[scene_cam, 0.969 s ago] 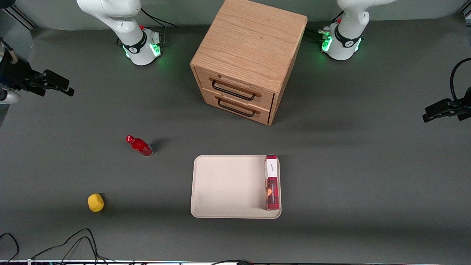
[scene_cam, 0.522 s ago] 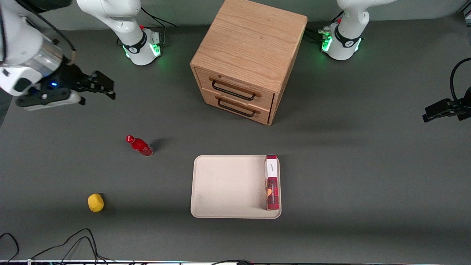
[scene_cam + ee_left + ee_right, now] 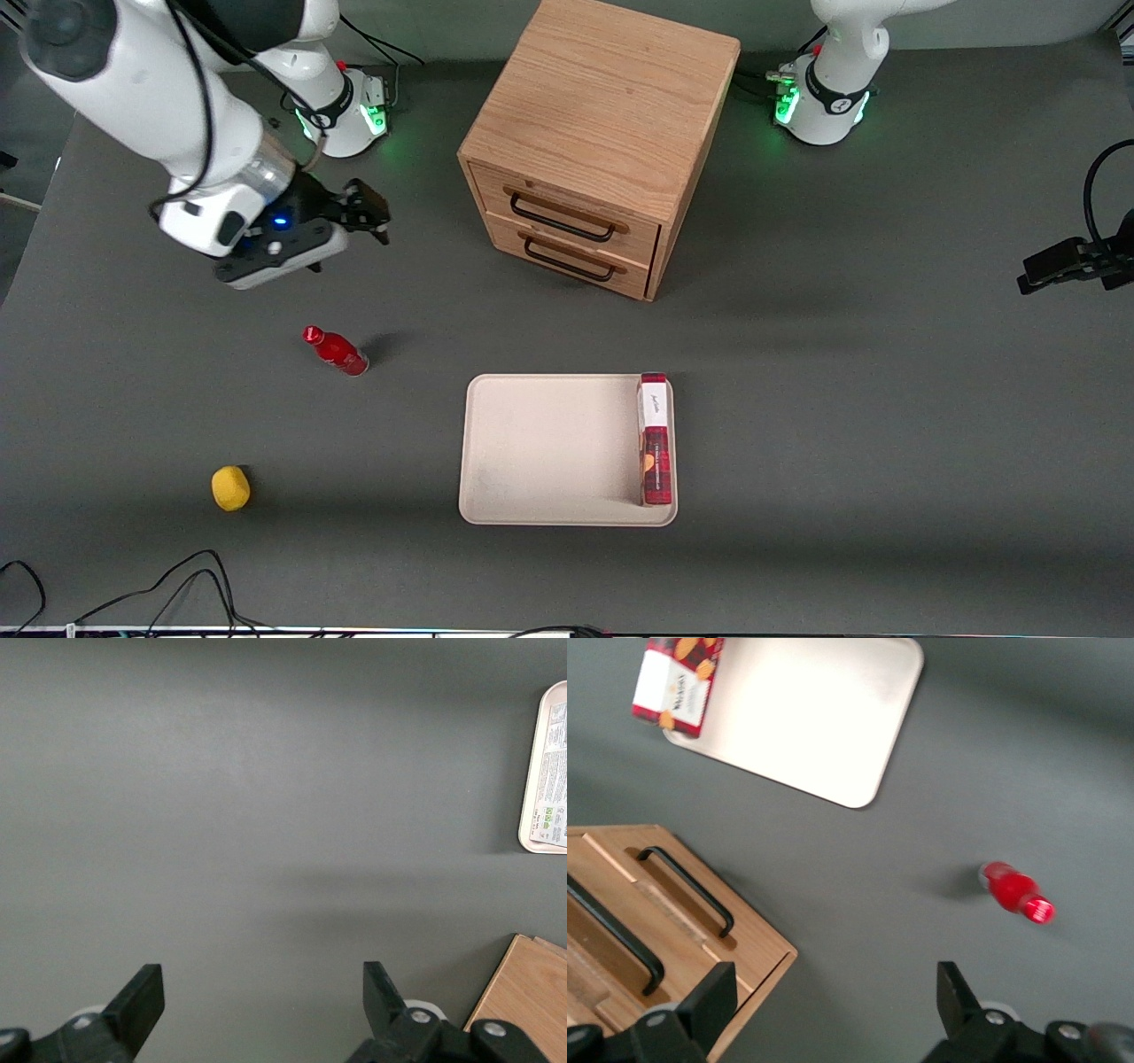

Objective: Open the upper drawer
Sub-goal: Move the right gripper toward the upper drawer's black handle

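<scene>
The upper drawer [image 3: 567,206] is the top one of two in the light oak cabinet [image 3: 607,97]. It is closed, and its black wire handle [image 3: 560,218] lies against the front. The lower drawer [image 3: 567,255] sits just below it, also closed. My right gripper [image 3: 370,211] hovers above the table beside the cabinet, toward the working arm's end, well apart from the handle. In the right wrist view the gripper [image 3: 833,990] is open and empty, and the upper drawer's handle [image 3: 620,939] and the lower drawer's handle [image 3: 687,890] both show.
A beige tray [image 3: 540,443] lies in front of the cabinet, nearer the front camera, with a red biscuit box [image 3: 655,439] in it. A red bottle [image 3: 337,351] lies nearer the front camera than my gripper. A yellow fruit [image 3: 230,487] lies nearer still.
My right arm has swung in from the working arm's end of the table toward the cabinet. The drawers have not moved.
</scene>
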`<control>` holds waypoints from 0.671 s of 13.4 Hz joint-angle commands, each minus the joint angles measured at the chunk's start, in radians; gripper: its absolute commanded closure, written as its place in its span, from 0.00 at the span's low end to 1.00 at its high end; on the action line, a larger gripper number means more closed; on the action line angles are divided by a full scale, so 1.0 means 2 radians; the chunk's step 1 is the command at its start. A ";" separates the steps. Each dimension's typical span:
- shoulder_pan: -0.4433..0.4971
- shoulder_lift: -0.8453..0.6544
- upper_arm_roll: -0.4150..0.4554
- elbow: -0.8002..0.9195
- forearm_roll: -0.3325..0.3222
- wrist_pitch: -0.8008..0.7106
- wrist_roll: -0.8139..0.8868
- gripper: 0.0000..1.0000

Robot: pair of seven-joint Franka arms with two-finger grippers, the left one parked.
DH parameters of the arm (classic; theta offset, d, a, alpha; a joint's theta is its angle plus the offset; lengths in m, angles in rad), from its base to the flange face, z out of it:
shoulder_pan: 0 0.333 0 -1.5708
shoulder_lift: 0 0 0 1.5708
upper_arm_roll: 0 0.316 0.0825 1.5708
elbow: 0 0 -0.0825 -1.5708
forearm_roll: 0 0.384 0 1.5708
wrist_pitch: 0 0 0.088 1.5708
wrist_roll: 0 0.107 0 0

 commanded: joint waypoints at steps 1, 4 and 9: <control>-0.002 0.022 0.037 0.011 0.008 0.017 -0.076 0.00; -0.002 0.044 0.055 0.012 0.008 0.041 -0.090 0.00; 0.047 0.106 0.060 0.058 -0.001 0.052 -0.087 0.00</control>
